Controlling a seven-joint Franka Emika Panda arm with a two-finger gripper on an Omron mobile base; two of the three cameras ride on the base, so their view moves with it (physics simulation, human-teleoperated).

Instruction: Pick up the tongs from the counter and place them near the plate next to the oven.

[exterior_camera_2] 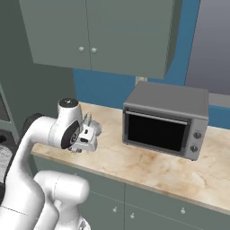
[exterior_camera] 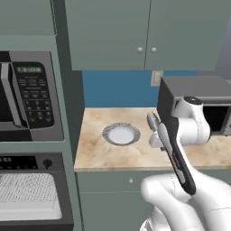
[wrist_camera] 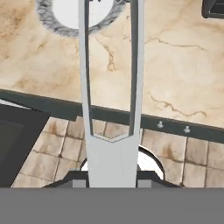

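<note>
Carrying tongs (wrist_camera: pixel 111 109) toward plate (exterior_camera: pixel 121 134), which sits on the counter (exterior_camera: pixel 135 153) just right of the oven (exterior_camera: pixel 31 189) column. Best to advance a bit further over the counter edge, lower until the arms lie flat, and release beside the plate rim rather than on it; keep clear of toaster oven (exterior_camera_2: pixel 166 121) at right. Gripper (wrist_camera: pixel 111 175) jaws pinched on the tongs' joined end, gap narrow, tong arms running out toward the plate.
</note>
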